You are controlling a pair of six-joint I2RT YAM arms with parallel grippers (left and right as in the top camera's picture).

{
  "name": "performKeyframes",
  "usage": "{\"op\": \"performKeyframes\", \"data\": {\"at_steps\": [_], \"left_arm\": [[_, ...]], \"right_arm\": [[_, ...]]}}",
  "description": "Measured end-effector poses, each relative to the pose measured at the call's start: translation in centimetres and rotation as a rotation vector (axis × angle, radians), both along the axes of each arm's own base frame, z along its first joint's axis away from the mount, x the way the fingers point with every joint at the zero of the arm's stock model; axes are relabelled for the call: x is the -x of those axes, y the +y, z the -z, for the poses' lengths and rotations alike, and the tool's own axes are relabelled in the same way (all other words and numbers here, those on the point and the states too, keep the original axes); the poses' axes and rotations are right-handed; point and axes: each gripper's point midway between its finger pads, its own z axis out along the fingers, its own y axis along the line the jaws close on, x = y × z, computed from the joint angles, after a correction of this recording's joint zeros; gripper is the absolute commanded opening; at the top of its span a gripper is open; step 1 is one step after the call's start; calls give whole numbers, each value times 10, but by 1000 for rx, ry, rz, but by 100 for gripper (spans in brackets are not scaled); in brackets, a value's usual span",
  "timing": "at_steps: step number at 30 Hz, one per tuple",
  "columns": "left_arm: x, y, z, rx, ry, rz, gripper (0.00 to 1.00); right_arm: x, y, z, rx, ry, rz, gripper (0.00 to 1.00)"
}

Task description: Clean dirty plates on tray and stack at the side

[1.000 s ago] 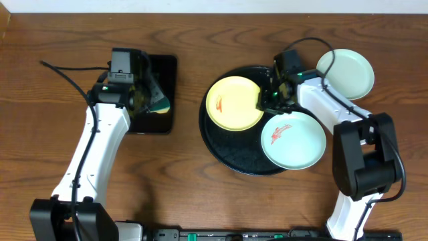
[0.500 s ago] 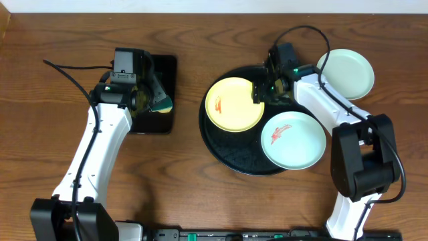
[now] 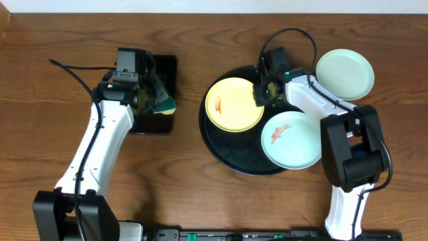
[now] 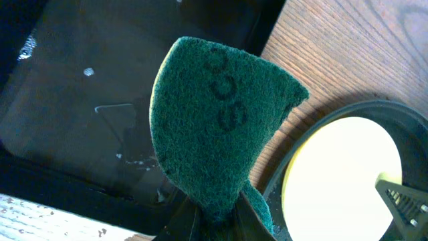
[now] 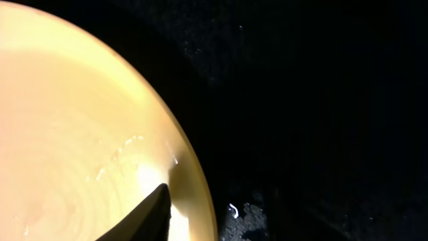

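- The brown wood-grain tabletop [image 3: 200, 201] is filling the overhead view and is carrying three things directly.
- A large round glossy black tray [image 3: 231, 148] is sitting right of centre, flat on the wood.
- A smaller rectangular black tray [image 3: 167, 70] is lying left of centre, its long sides running away from the near edge, with a strip of bare wood separating it from the round tray.
- A pale mint-white plate [image 3: 344, 73] is resting on the wood at the far right, just beside the round tray's upper right edge; an arm is covering the gap, so contact cannot be told.
- This plate is showing no smears.
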Motion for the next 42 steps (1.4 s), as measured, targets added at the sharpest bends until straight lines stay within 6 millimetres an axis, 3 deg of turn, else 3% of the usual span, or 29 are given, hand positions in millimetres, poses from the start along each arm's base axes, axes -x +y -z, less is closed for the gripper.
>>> {"op": "performKeyframes", "data": {"at_steps": [3,7,14,24,30,34,42], "left_arm": [[1,-8,0,0,-3,20,8],[0,-27,-2,10,-20,62,8],[-8,-66,1,54,-48,105,8],[-21,-147,42,87,-68,244,8],[-17,-193,64,110,-81,318,8],[-18,-205,77,133,-67,298,8],[-21,-207,102,155,-25,235,8]], "right_arm": [[-3,2,0,-4,-6,19,15],[-3,8,0,-25,-2,34,2],[0,8,-1,-42,23,80,2],[2,7,-1,-49,44,121,2],[3,6,-1,-55,52,149,1],[4,6,-1,-56,57,155,2],[4,6,-1,-58,61,165,1]]}}
